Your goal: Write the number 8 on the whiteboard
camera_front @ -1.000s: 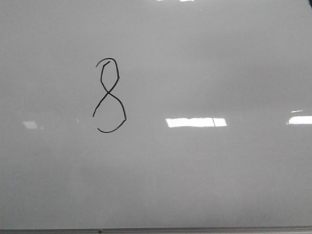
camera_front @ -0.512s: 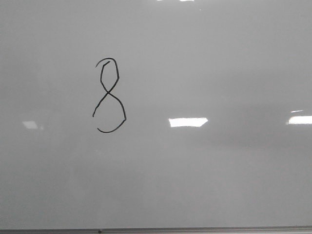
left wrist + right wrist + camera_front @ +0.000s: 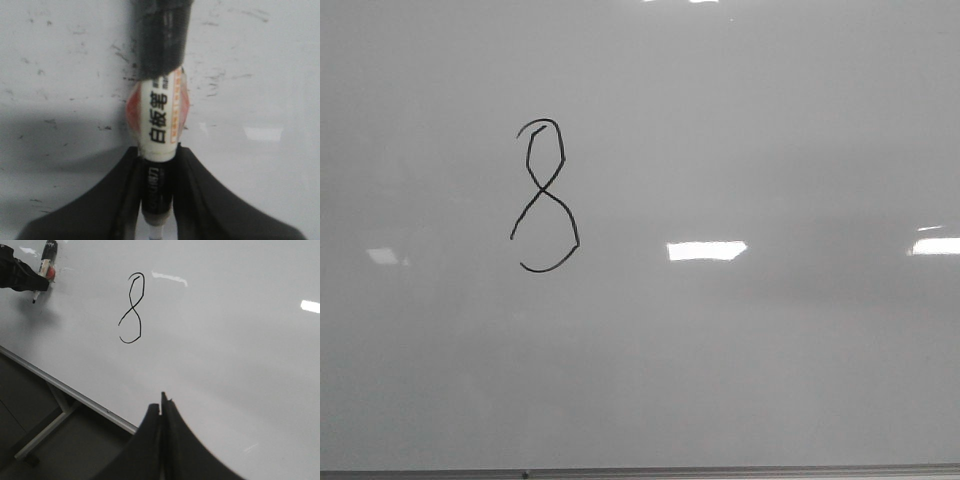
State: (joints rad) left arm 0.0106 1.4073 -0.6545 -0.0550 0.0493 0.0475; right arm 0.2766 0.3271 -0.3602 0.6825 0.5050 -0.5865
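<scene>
A thin black number 8 (image 3: 545,196) stands on the glossy pale whiteboard (image 3: 740,370), left of the middle; its bottom loop is not quite closed. It also shows in the right wrist view (image 3: 132,308). My left gripper (image 3: 157,160) is shut on a marker (image 3: 157,117) with a white and orange label and a black cap end. In the right wrist view the left gripper (image 3: 36,284) holds the marker (image 3: 47,260) over the board, away from the 8. My right gripper (image 3: 162,407) is shut and empty above the board's near edge. Neither gripper shows in the front view.
Bright glare patches (image 3: 706,250) lie on the board. The board's thin frame edge (image 3: 640,472) runs along the front. In the right wrist view the metal edge (image 3: 65,387) and a support strut (image 3: 42,435) stand over a dark floor.
The glare patch right of the 8 has become narrower. The 8 has not changed.
</scene>
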